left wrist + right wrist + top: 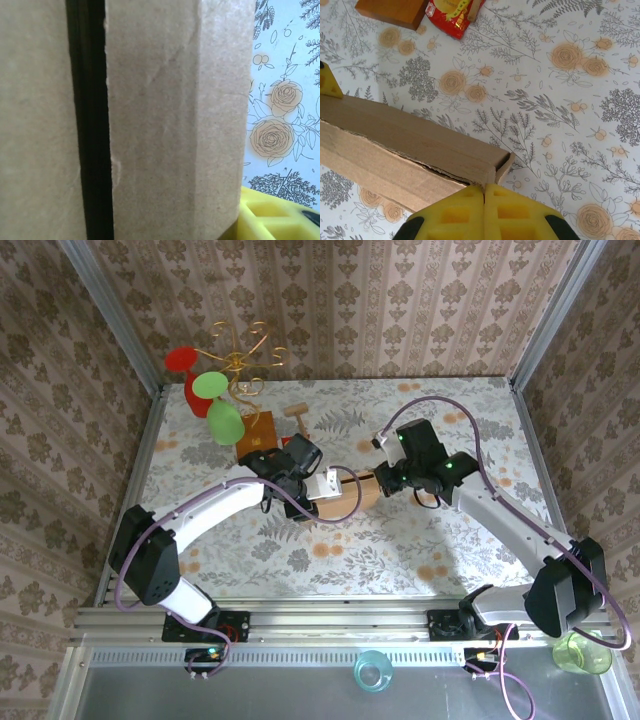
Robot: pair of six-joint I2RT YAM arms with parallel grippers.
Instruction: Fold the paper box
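Right hand (484, 189) is closed at the box's (395, 150) end corner. Left hand (322, 486) is close to the box; it is partly open.

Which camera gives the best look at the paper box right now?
Right wrist: the box runs across the frame, one end and its layered flaps visible. The left wrist sits so close that the box is flat cardboard with a dark gap. From the top, the arms hide part of the box.

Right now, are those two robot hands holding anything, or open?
Left fingers: partly open, close against the paper box.
Right fingers: closed beside the box's corner, nothing seen between them.
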